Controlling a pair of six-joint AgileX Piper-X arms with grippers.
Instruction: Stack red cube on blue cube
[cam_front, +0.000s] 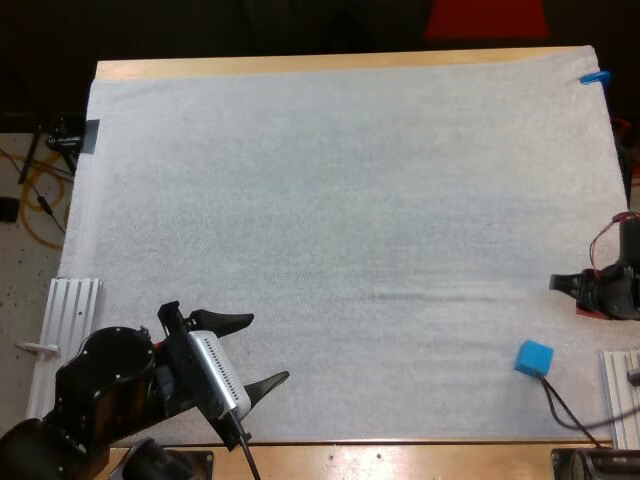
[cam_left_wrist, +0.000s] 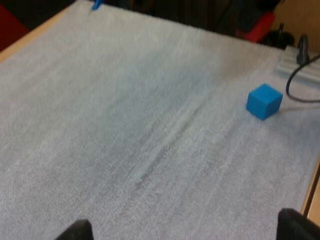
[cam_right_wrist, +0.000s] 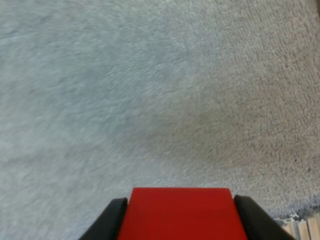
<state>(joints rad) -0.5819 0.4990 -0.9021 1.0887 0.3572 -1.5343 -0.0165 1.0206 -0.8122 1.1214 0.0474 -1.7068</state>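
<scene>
Right gripper (cam_right_wrist: 181, 206): clamped on the red cube, one black finger pressed on each side. In the high view it sits at the mat's 3 to 4 o'clock edge.
Red cube (cam_right_wrist: 182, 220): held between the right gripper's fingers, top face level and square to them, bare mat beyond it. I can't tell how far off the mat it is.
Blue cube (cam_front: 533, 358): alone on the white mat (cam_front: 350, 200) at about 4 o'clock in the high view, near the front edge. It's near the right gripper, at roughly 7 o'clock from it, not touching. Nothing on top of it.
Left gripper (cam_front: 268, 347): fingers spread apart, holding nothing, parked at the mat's 7 o'clock corner, well apart from both cubes. From its wrist camera the blue cube lies far across the mat.
Tabletop (cam_front: 300, 65): wood strip showing past the mat at 12 o'clock, nothing on it.
Done so far: I judge the grasp done, red cube secured in the right gripper.
Left to do: carry it over the blue cube, line it up, lower, release, back off. The stack itself is not yet started.
Progress: I'd say around a third, pick finished and place pending.
Next move, my guess: a short shift toward 7 o'clock, then straight down.
Risk: a low approach could knock the blue cube, and it's close to the mat's front edge.
</scene>
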